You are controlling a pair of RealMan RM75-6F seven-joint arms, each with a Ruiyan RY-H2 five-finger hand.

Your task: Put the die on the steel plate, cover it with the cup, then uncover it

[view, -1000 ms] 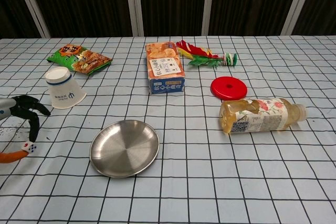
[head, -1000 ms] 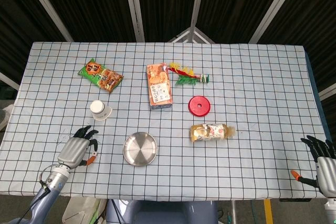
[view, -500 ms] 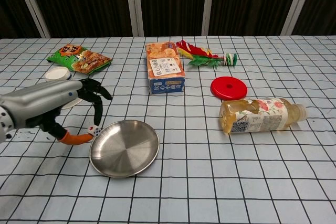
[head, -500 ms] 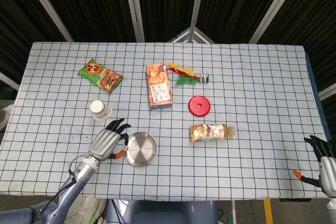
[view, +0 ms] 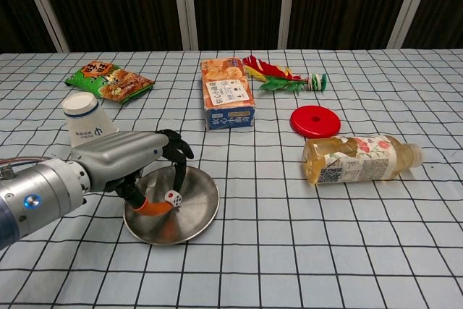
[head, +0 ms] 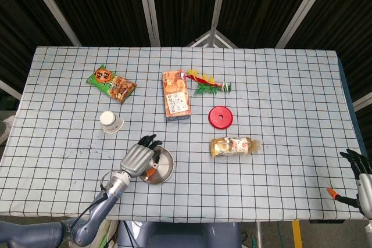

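Note:
My left hand point(view: 126, 158) point(head: 139, 157) hovers over the steel plate point(view: 194, 211) point(head: 164, 169) and pinches a small white die point(view: 172, 197) between its orange thumb and a black finger, just above the plate's middle. The white paper cup point(view: 85, 122) point(head: 110, 122) stands upside down on the cloth, behind and left of the plate. My right hand point(head: 361, 181) shows only at the right edge of the head view, off the table, fingers spread and holding nothing.
A snack box point(view: 228, 94), a feathered shuttlecock toy point(view: 278, 77), a red lid point(view: 315, 121) and a lying bottle point(view: 356, 158) lie behind and right of the plate, and a green snack bag behind and left of it.
My left hand has carried the die rightward from the table's left edge to over the steel plate. The right hand stayed almost still at the frame edge.

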